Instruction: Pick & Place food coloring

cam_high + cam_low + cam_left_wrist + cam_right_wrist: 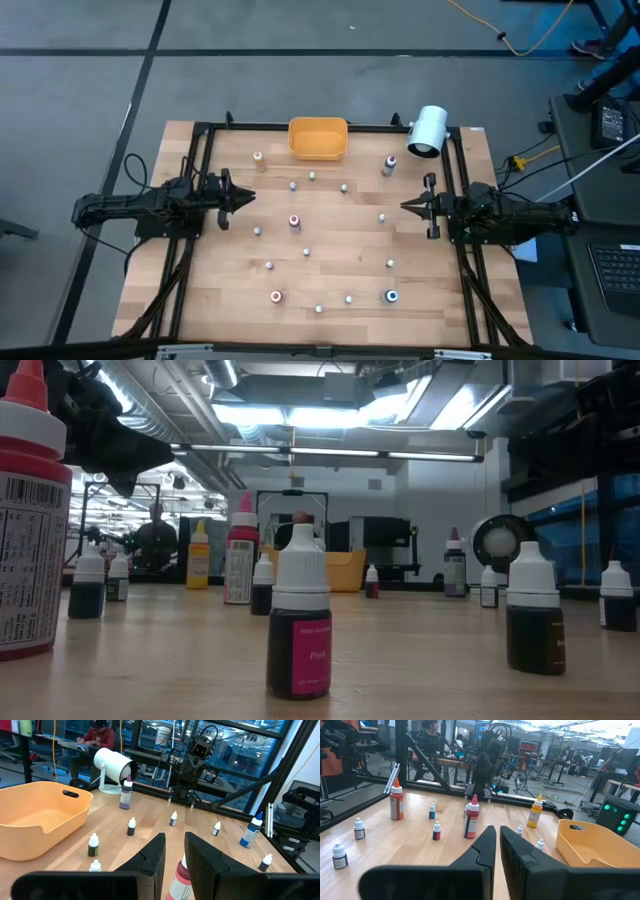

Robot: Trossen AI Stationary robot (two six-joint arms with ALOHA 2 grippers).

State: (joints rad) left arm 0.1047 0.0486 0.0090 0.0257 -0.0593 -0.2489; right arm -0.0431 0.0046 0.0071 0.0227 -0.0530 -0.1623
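We see the bottles (294, 221) scattered across the tabletop, none visibly in the bowl (318, 138) at its far edge, left gripper (247, 199) slightly parted and empty, right gripper (406, 207) closed and empty: sorting seems barely begun.

Little bottles (306, 251) dot the middle of the surface (220, 290), well apart from one another, with open lanes between them. The orange bowl (318, 138) and white cylinder (428, 131) block the far edge. Bare wood lies just ahead of the left hand (250, 197) and right hand (405, 207).
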